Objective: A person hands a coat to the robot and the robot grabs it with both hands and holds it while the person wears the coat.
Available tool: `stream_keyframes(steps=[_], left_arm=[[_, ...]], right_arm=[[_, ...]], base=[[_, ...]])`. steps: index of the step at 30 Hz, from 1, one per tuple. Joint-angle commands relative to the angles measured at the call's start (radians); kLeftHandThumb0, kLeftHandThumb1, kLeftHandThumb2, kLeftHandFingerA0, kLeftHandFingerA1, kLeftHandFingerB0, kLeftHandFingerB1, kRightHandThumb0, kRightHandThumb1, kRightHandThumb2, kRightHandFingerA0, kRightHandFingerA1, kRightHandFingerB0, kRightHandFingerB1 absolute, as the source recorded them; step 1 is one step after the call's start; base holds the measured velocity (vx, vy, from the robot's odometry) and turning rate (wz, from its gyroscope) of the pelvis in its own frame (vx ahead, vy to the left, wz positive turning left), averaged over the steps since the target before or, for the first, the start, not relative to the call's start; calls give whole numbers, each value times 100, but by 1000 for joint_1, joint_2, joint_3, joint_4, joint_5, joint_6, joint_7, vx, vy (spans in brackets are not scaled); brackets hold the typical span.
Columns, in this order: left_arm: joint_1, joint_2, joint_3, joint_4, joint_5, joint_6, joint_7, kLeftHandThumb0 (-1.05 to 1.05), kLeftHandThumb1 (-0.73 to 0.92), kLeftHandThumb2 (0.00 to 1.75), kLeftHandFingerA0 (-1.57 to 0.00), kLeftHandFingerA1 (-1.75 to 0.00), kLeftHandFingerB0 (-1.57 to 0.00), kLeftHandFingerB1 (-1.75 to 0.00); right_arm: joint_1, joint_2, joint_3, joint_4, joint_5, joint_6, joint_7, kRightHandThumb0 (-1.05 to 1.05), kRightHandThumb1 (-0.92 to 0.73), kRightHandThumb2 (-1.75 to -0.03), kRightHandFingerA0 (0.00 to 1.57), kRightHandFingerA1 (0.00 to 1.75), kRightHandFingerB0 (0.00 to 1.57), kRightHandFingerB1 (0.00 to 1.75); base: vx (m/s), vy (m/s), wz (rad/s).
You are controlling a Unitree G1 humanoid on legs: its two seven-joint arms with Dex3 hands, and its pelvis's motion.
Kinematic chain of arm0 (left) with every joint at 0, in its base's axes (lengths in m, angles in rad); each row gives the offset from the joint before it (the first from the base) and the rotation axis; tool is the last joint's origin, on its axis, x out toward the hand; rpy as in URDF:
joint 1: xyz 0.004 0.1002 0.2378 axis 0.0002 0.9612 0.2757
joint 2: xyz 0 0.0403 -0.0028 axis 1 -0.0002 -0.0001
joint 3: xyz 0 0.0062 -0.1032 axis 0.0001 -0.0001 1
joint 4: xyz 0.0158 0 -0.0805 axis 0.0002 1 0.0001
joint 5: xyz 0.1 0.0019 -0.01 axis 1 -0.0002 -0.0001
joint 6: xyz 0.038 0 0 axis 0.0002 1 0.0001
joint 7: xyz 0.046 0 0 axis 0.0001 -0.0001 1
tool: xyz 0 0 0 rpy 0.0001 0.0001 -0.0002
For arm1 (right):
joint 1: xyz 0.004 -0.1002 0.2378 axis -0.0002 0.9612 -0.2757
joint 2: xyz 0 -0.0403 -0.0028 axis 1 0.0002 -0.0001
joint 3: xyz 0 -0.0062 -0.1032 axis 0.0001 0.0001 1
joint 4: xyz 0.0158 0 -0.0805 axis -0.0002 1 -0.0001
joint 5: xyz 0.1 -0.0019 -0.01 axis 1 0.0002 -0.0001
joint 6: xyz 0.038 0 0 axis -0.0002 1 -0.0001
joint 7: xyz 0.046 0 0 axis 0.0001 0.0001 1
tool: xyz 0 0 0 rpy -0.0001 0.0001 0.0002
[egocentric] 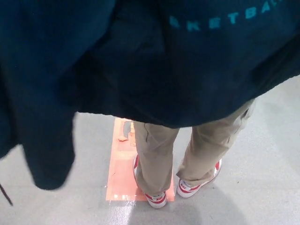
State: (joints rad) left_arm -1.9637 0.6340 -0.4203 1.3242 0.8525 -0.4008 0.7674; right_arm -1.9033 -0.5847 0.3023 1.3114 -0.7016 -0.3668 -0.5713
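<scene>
- Pale grey floor [262,187] below, smooth and faintly speckled, filling the bottom of the head view.
- On the floor, an orange rectangular mat [119,183], its top left part scuffed and torn.
- Across the whole upper part of the view, a dark navy coat [140,61], close to the camera and covering most of the picture.
- At upper right on the dark cloth, teal block lettering [220,21], partly cut off by the picture's edge.
- Down the left side, a dangling sleeve [49,159] of the coat, its blurred end well above the floor.
- Under the coat's hem, a person's legs in tan trousers [157,159], both upright and side by side.
- Red and white shoes: one [157,198] on the mat's lower right corner, the other [190,189] just beside the mat on the bare floor.
- At the far lower left edge, a thin dark cord [4,194].
- Neither robot hand visible anywhere, so cannot tell whether spread, closed or clutching the cloth.
</scene>
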Motion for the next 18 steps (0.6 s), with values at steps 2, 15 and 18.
stream_keyframes(steps=[2, 15, 18], left_arm=[[-9, 74, 11, 9, -10, 80, 11, -19, 57, 94, -128, -142, -86, -119], [-14, 77, -4, 9, 8, 90, 23, -18, 55, 92, -126, -140, -84, -115], [-13, 78, -2, 8, 4, 80, 27, -12, 69, 71, -93, -175, -65, -151]], right_arm=[[-14, -23, -8, 9, 14, 56, -12, -9, -72, -79, 93, 166, 76, 115], [-19, -24, -6, 10, 12, 59, -14, -9, -74, -75, 90, 170, 73, 119], [-19, -26, -6, 10, 12, 56, -14, -8, -75, -75, 90, 171, 71, 123]], base=[[0, 0, 0], [0, 0, 0], [0, 0, 0]])
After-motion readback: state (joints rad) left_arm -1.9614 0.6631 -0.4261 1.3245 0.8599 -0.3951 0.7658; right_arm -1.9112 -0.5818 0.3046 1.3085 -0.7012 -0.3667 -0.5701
